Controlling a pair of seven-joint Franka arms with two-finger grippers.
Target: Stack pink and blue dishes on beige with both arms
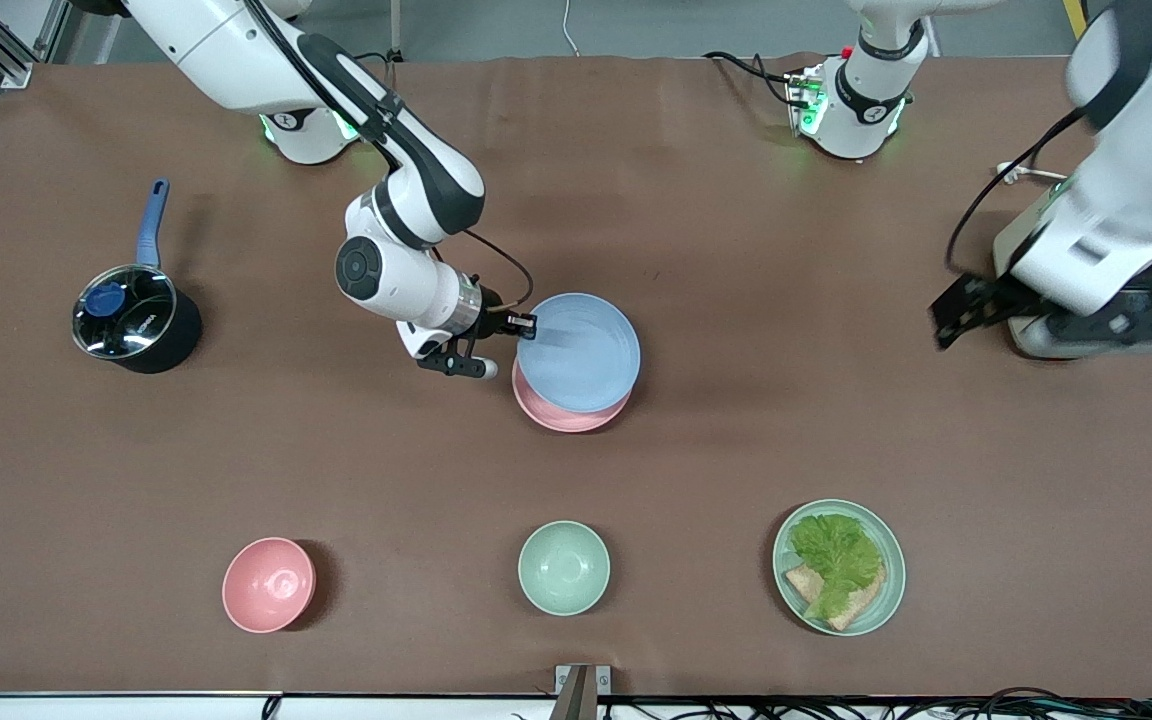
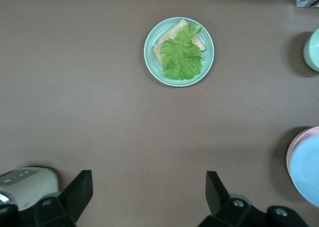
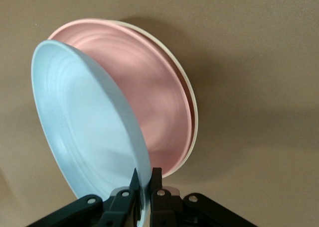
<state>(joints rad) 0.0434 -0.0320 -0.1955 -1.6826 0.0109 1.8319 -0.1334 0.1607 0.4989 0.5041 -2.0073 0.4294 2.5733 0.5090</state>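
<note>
My right gripper (image 1: 518, 327) (image 3: 147, 179) is shut on the rim of the pale blue plate (image 1: 579, 352) (image 3: 84, 127), which hangs tilted over the pink plate (image 1: 561, 413) (image 3: 149, 107) in the middle of the table. The pink plate lies on the beige plate (image 3: 192, 105), of which only a thin cream rim shows in the right wrist view. My left gripper (image 1: 951, 320) (image 2: 148, 187) hovers open over bare table at the left arm's end, holding nothing. The blue plate (image 2: 309, 170) and pink plate (image 2: 296, 142) also show in the left wrist view.
A mint-green plate with lettuce and bread (image 1: 839, 566) (image 2: 179, 52), a mint-green bowl (image 1: 563, 566) and a pink bowl (image 1: 268, 584) stand near the front camera. A dark pot with a blue handle (image 1: 134, 318) sits toward the right arm's end. A white appliance (image 1: 1096, 300) stands under the left arm.
</note>
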